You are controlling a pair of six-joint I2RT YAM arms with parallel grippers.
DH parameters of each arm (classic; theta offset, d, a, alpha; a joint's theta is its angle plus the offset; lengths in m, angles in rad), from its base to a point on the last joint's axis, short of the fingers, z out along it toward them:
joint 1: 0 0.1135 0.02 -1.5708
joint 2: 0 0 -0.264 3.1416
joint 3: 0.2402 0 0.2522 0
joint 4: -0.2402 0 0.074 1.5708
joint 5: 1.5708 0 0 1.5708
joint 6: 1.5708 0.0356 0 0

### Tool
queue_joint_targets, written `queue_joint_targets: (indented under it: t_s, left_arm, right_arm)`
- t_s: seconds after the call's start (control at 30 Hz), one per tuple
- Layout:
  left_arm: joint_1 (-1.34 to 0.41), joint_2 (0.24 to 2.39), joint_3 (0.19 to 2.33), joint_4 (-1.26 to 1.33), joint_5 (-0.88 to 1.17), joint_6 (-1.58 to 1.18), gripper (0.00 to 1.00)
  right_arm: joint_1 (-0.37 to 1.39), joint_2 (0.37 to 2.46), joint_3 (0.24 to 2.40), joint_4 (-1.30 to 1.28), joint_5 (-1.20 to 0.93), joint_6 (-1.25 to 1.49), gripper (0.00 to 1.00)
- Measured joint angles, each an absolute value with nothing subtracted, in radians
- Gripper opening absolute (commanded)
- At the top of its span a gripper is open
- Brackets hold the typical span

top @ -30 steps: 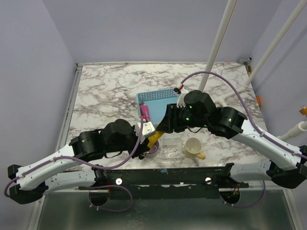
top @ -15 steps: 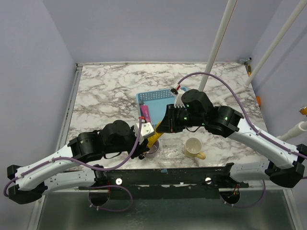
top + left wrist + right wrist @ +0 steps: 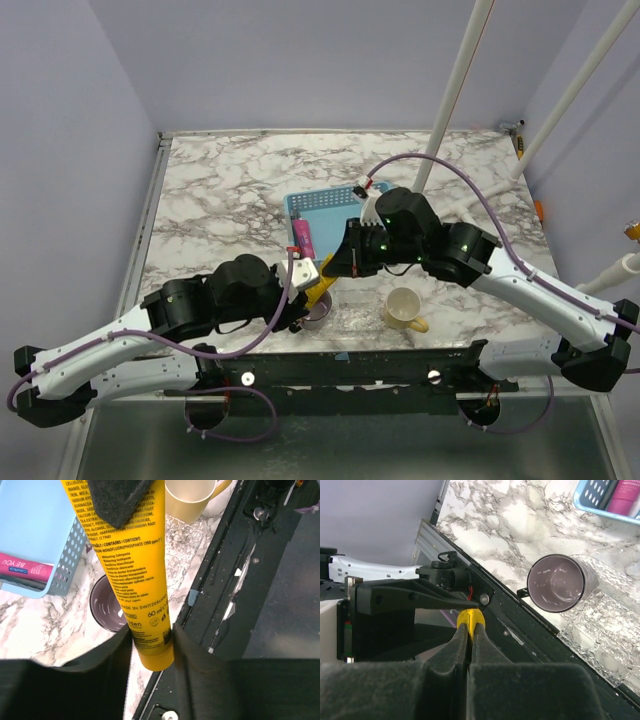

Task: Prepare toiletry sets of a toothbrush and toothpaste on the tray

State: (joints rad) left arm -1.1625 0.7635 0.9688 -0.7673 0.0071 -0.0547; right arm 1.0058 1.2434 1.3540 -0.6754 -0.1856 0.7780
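Aloft, yellow tube [image 3: 142, 575], right pincer [image 3: 469, 628] pinching tip

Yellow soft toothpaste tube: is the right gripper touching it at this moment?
Touching. The right wrist view shows the right gripper pinched shut on the end of the soft yellow toothpaste tube, with no gap between them.
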Motion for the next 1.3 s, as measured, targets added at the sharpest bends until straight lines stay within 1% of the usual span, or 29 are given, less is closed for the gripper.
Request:
queue_joint_targets:
  t_s: [0.2,0.4,0.57,0.73,0.93,1.03,1.2,1.3]
  left_arm:
    - [-1.163,0.761,0.963,-0.723,-0.012,-0.054,0.64]
    - [-1.163,0.743,0.96,-0.688,-0.031,-0.055,0.73]
    - [-1.163,0.73,0.957,-0.673,-0.043,-0.056,0.73]
    - [-1.152,0.727,0.957,-0.662,-0.051,-0.061,0.73]
    - [-1.108,0.737,0.957,-0.651,-0.06,-0.072,0.73]
    - [-1.074,0.739,0.957,-0.651,-0.064,-0.08,0.73]
    - [-0.977,0.739,0.957,-0.635,-0.068,-0.105,0.73]
    - [-0.919,0.738,0.957,-0.627,-0.077,-0.124,0.73]
  right_arm:
    - [1.006,1.243,1.332,-0.674,-0.191,0.771,0.0]
    - [1.006,1.225,1.324,-0.675,-0.191,0.747,0.0]
    - [1.006,1.2,1.322,-0.703,-0.16,0.694,0.0]
    - [1.006,1.186,1.322,-0.754,-0.082,0.624,0.0]
    - [1.017,1.185,1.341,-0.846,0.059,0.555,0.0]
    - [1.073,1.185,1.363,-0.886,0.155,0.542,0.0]
    - [1.234,1.211,1.412,-0.936,0.33,0.542,0.0]
    - [1.287,1.231,1.417,-0.952,0.422,0.547,0.0]
